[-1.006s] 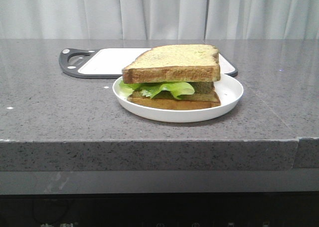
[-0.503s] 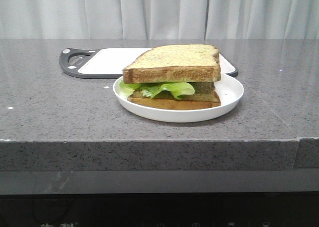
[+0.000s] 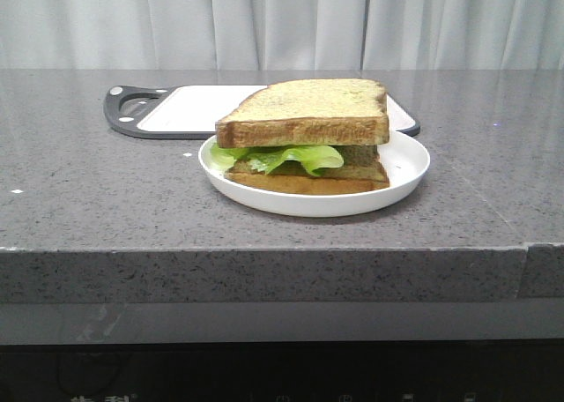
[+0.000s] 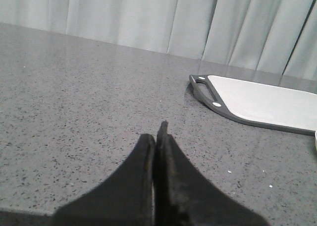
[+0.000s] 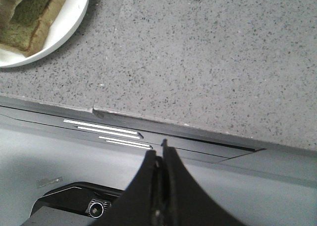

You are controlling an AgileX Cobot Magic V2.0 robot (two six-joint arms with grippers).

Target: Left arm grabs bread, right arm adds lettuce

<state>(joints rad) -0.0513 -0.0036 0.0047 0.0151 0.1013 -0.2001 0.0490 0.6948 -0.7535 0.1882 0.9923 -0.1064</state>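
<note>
The thick bread (image 3: 304, 111) lies on top of a stack on the white plate (image 3: 407, 167). Under it the ruffled green lettuce (image 3: 284, 158) sticks out toward the left, above a thinner bottom slice (image 3: 308, 182). Neither gripper appears in the front view. In its own wrist view my left gripper (image 4: 157, 136) is shut and empty, low over bare counter well away from the plate. My right gripper (image 5: 159, 155) is also shut and empty, beyond the counter's front edge, with the plate (image 5: 67, 25) and a corner of the stacked bread (image 5: 30, 13) off to one side.
A white cutting board with a black rim and handle (image 3: 167, 111) lies behind the plate; the left wrist view shows it too (image 4: 257, 103). The speckled grey counter (image 3: 106, 199) ends in a front edge (image 5: 148, 121). Grey curtains hang behind.
</note>
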